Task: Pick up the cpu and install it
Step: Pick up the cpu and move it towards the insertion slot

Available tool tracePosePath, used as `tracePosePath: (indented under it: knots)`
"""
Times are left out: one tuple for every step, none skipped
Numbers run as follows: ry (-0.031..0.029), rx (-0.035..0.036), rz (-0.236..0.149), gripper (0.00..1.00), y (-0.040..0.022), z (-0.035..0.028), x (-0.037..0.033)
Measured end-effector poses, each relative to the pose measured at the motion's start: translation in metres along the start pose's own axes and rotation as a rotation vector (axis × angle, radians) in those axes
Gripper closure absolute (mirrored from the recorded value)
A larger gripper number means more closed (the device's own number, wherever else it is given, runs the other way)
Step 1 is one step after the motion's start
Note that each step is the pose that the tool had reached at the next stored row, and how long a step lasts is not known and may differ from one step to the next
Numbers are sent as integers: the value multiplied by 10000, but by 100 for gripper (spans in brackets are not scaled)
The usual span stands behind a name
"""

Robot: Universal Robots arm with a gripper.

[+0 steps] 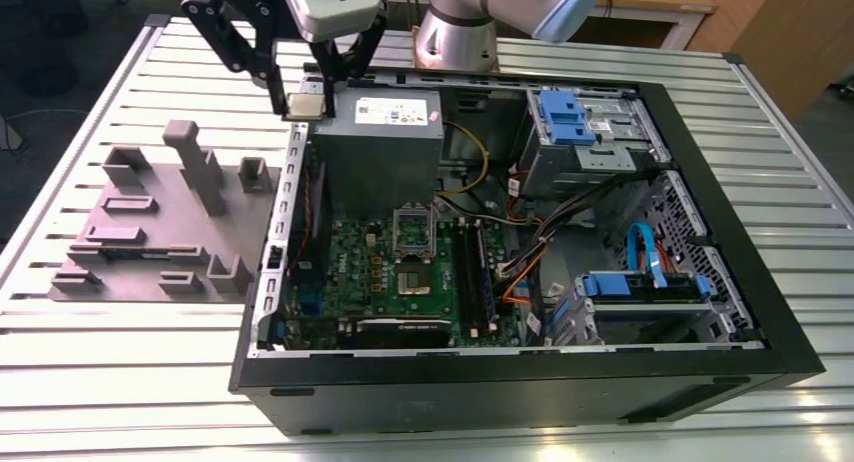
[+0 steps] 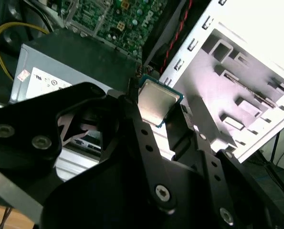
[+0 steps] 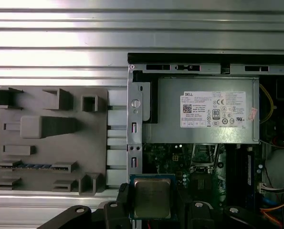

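Observation:
The cpu (image 1: pixel 306 105) is a small square chip with a dull silver top, held in the air by my gripper (image 1: pixel 306 110), which is shut on its edges. It hangs over the left wall of the open computer case (image 1: pixel 534 382), beside the grey power supply box (image 1: pixel 380 132). In both wrist views the cpu (image 2: pixel 156 101) (image 3: pixel 152 197) sits between the black fingers (image 2: pixel 132 114). The socket frame (image 1: pixel 414 244) with a green centre lies on the motherboard, well forward of the gripper in the exterior view.
A grey fixture plate (image 1: pixel 154 227) with raised blocks and slots lies on the slatted metal table (image 1: pixel 134 342) at the exterior view's left of the case. Inside the case are cables, blue drive brackets (image 1: pixel 567 117) and a yellow wire (image 1: pixel 467 152).

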State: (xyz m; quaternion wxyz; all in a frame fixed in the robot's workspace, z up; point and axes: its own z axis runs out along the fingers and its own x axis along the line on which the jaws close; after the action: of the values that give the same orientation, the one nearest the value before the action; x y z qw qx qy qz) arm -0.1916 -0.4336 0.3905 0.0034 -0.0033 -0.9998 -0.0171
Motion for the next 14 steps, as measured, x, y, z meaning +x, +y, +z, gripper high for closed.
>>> tracePosePath:
  knots:
    - [0, 0, 6, 53, 0, 0, -16]
    - [0, 0, 11, 53, -1, 1, -32]
    - [0, 0, 18, 53, -2, 1, -47]
    - [-1, 0, 24, 53, -3, 1, -63]
    - [-2, -1, 30, 53, -3, 1, -78]
    - [-2, -1, 36, 53, -4, 2, -91]
    - [-2, 0, 42, 53, -5, 2, -102]
    - [-2, 0, 48, 53, -5, 2, -113]
    - [-2, 0, 55, 53, -6, 2, -123]
    - [-2, 0, 61, 53, -10, 1, -130]
    - [-3, -1, 65, 53, -16, 2, -133]
    - [-3, -1, 69, 53, -22, 2, -136]
    - [-3, -1, 73, 53, -29, 2, -138]
    - [-3, -1, 79, 53, -37, 2, -140]
